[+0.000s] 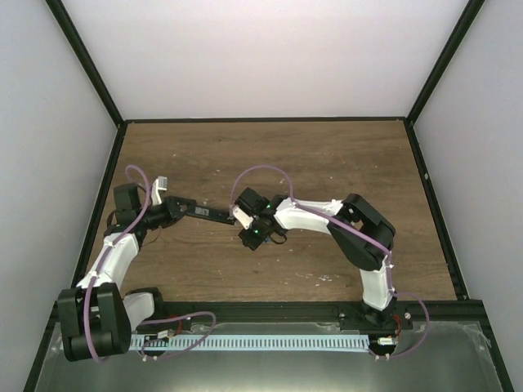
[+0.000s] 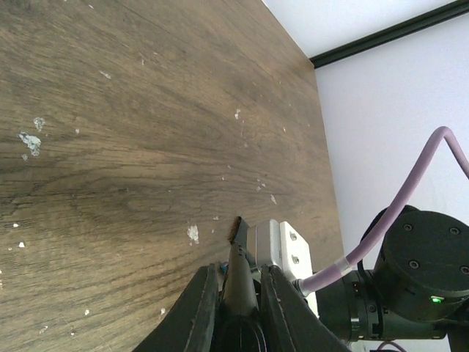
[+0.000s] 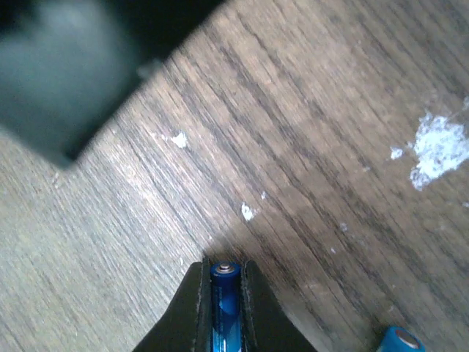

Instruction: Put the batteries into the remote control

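one battery (image 3: 225, 292) clamped in right tool (image 3: 223, 275), remote control (image 2: 236, 255) clamped in left tool (image 2: 238, 277); second battery (image 3: 399, 341) on table (image 3: 330, 110).

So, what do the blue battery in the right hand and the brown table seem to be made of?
The small blue cylindrical battery: probably metal under a glossy blue wrapper, judging by its shiny silver end cap. The brown table: wood or wood-look laminate, matt, with visible grain and white chipped spots.

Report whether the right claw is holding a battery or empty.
Holding one. In the right wrist view the right claw is shut on a blue battery, its metal end showing between the jaws.
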Action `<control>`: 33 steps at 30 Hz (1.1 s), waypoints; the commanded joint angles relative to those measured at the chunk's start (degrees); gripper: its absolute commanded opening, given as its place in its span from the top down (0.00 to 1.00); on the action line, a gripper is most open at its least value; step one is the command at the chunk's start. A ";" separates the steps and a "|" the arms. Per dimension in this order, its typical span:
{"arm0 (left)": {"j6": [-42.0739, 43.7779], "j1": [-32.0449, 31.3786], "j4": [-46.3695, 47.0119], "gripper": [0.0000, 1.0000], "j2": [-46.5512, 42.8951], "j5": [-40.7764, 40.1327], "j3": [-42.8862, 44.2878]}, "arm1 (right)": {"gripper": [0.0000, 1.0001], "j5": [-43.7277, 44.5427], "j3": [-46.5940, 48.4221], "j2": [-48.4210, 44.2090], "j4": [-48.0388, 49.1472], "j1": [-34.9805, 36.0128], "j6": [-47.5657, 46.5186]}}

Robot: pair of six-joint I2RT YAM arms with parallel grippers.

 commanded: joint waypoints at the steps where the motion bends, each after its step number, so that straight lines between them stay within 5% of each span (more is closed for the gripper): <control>1: 0.95 0.48 -0.14 1.00 0.01 1.67 1.97 | 0.97 -0.79 -2.75 -1.97 -1.03 -0.96 0.61; 16: -0.80 0.53 2.43 1.00 2.27 11.68 3.54 | 0.99 -9.63 -4.38 -21.95 10.59 -5.34 -3.57; 33: -12.64 0.45 13.96 1.00 -0.32 22.45 1.35 | 0.99 -19.84 -0.84 -23.27 18.85 -5.53 -9.45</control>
